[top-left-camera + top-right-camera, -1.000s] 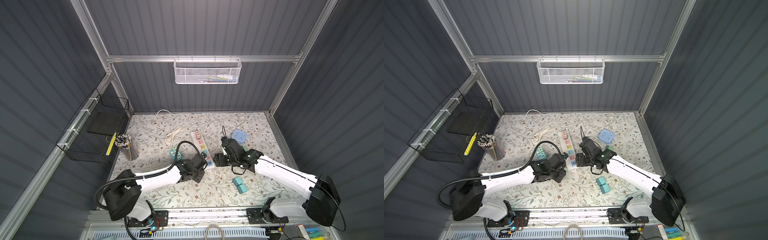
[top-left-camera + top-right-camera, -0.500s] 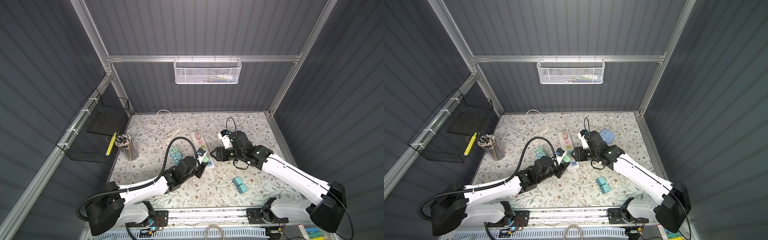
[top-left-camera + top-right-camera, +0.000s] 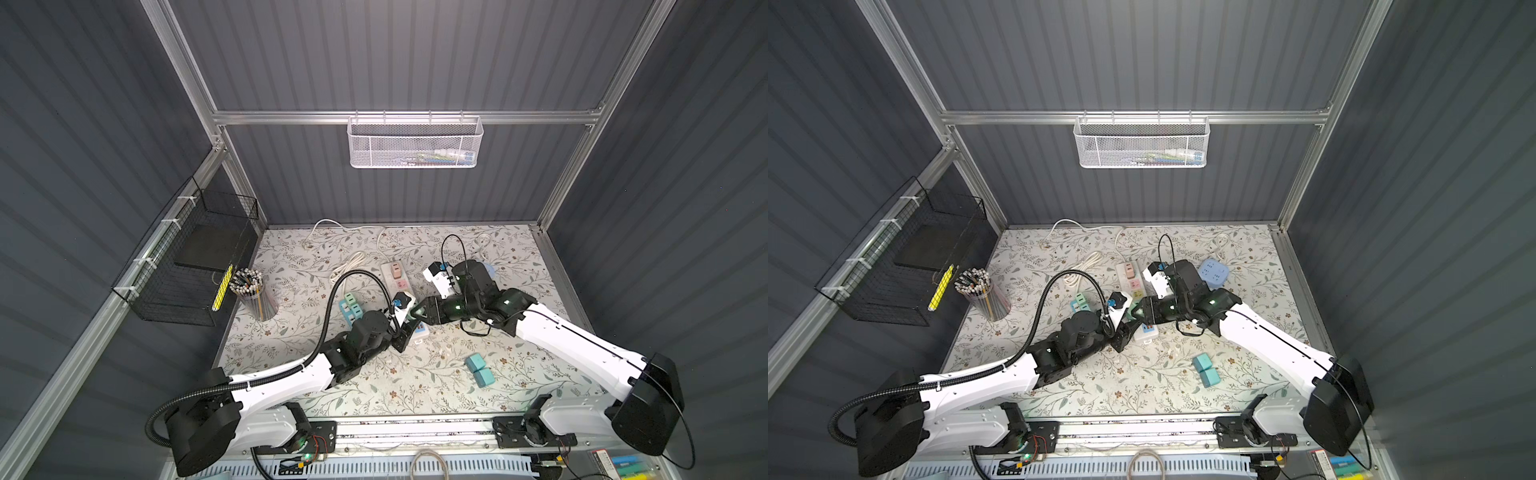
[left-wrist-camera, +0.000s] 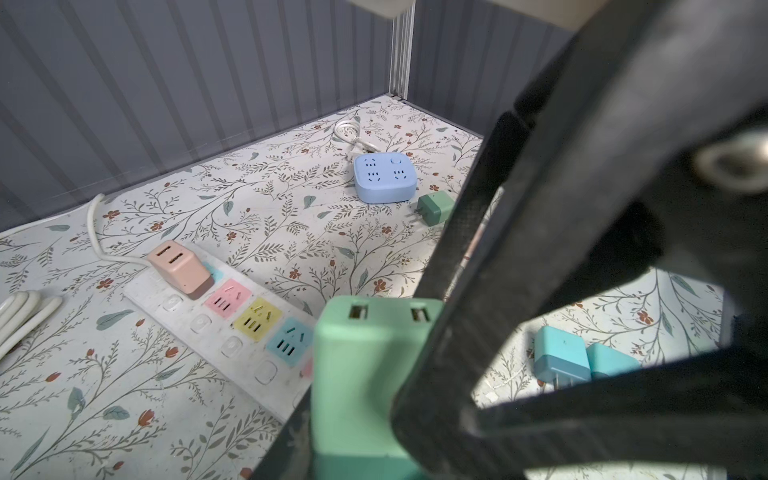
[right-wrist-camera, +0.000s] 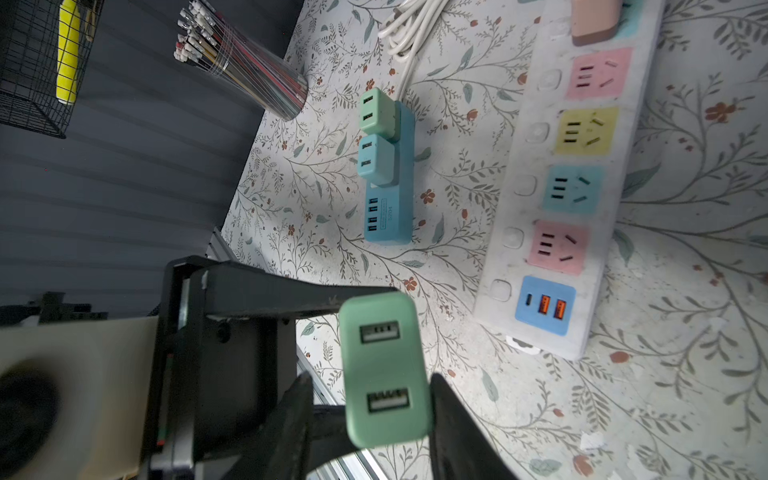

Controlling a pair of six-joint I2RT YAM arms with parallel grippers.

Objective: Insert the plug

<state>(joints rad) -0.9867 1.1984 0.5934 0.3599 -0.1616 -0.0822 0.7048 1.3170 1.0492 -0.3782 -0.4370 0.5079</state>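
1. The green two-port charger plug [image 5: 384,370] is hanging in the air above the bench [image 3: 374,386]. It is just beside the near end of the white power strip [image 5: 536,232] and is not yet seated in a socket.
2. The left claw [image 3: 408,325] is clamped together on the plug's body. In the right wrist view, one of its black fingers [image 5: 291,297] is lying along the plug's edge.
3. The right claw [image 5: 370,378] is standing with its jaws on either side of the same plug, flanking the face with the USB ports. Whether they are pressing on it I cannot tell.
4. In both top views the two claws are meeting over the strip's near end, with the plug [image 3: 1133,309] between them.
5. A pink adapter [image 4: 180,268] is sitting in a socket at the strip's far end.
6. A blue socket cube [image 4: 384,178] is lying well apart from the strip, with a dark green plug [image 4: 434,207] just beside it.
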